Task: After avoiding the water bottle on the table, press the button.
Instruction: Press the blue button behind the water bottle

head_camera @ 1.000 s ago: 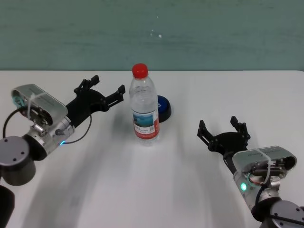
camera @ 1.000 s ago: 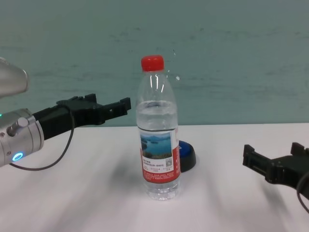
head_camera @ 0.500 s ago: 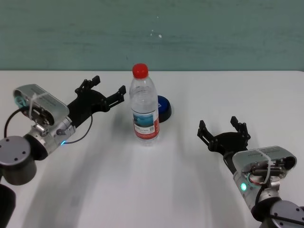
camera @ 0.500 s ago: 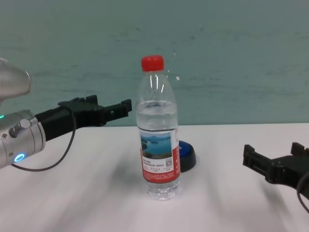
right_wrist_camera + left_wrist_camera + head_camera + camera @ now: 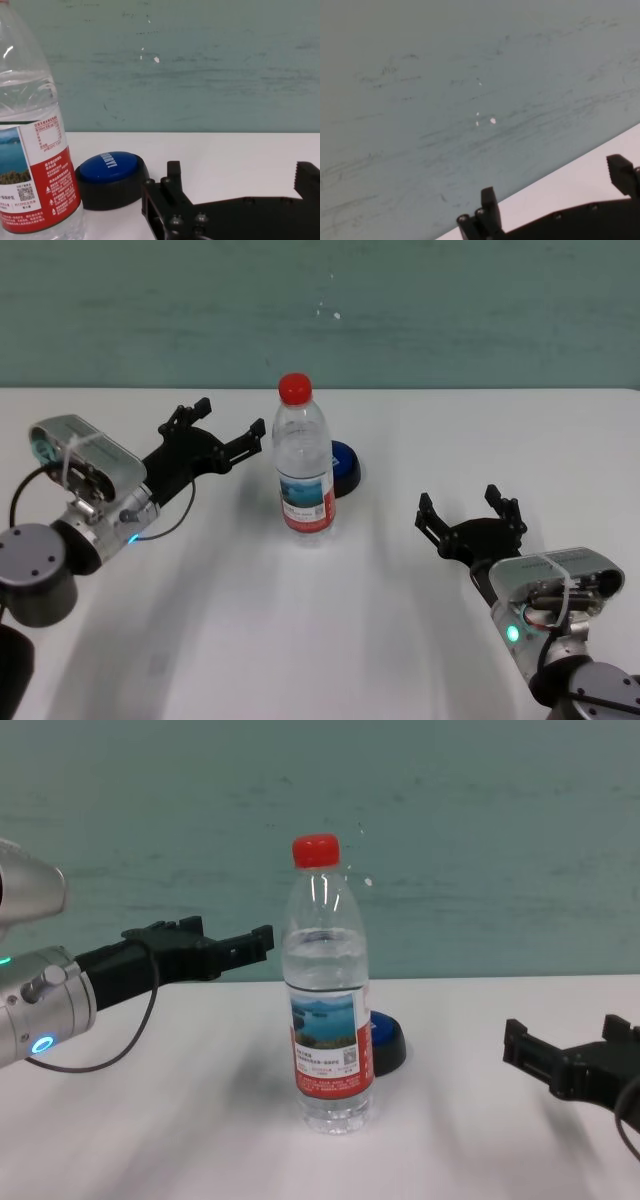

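Observation:
The water bottle (image 5: 304, 465) stands upright near the middle of the white table (image 5: 300, 640), clear with a red cap and a red-and-white label. Right behind it, a little to its right, sits the low blue button (image 5: 346, 468) on its black base. My left gripper (image 5: 228, 420) hovers open just left of the bottle at its shoulder height, apart from it. My right gripper (image 5: 465, 508) rests open low at the right, nothing between its fingers. The right wrist view shows the bottle (image 5: 35, 150) and the button (image 5: 110, 172) beyond the right gripper (image 5: 240, 175).
A teal wall (image 5: 450, 310) rises behind the table's far edge. The left wrist view shows only that wall (image 5: 445, 100), a strip of table (image 5: 570, 185) and the left gripper (image 5: 555, 190). In the chest view the button (image 5: 388, 1042) peeks from behind the bottle (image 5: 329, 1010).
My left arm has edged very slightly forward toward the bottle. The bottle, the button and my right arm have not moved.

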